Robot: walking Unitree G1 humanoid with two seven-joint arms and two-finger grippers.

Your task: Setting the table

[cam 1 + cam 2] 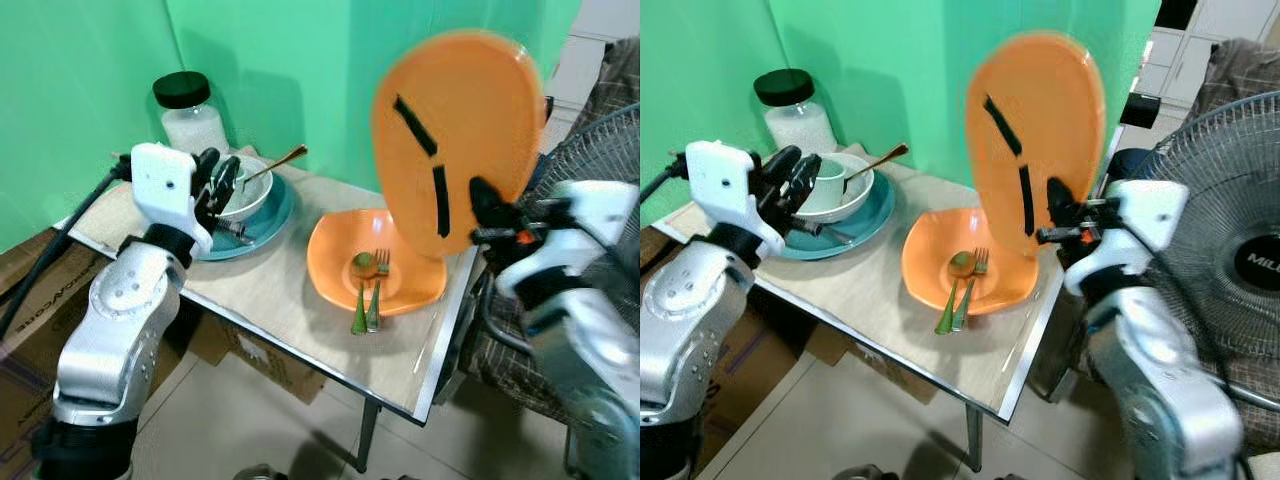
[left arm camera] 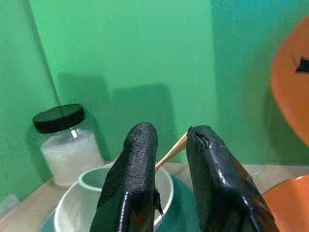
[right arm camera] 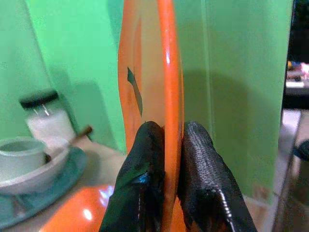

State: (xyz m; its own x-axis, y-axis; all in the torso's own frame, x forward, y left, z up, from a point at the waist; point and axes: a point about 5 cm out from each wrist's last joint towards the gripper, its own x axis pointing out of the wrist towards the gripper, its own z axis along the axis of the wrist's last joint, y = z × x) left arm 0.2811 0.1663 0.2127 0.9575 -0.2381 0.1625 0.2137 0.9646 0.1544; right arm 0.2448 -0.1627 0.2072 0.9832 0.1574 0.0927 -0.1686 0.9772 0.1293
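Orange plate [image 1: 455,140] standing on edge in air above table [image 1: 300,310] — right gripper [image 3: 166,145] pinching rim. Below — glossy orange dish [image 1: 335,265] holding fork [image 1: 378,285], spoon [image 1: 362,268]. Left gripper [image 1: 222,182], fingers slightly parted, hovering by white bowl [image 1: 250,200].

Both head eyes look down on the pale laminate surface [image 1: 300,310], while wrist cameras peer closely along their jaws toward the green backdrop [image 2: 120,58].
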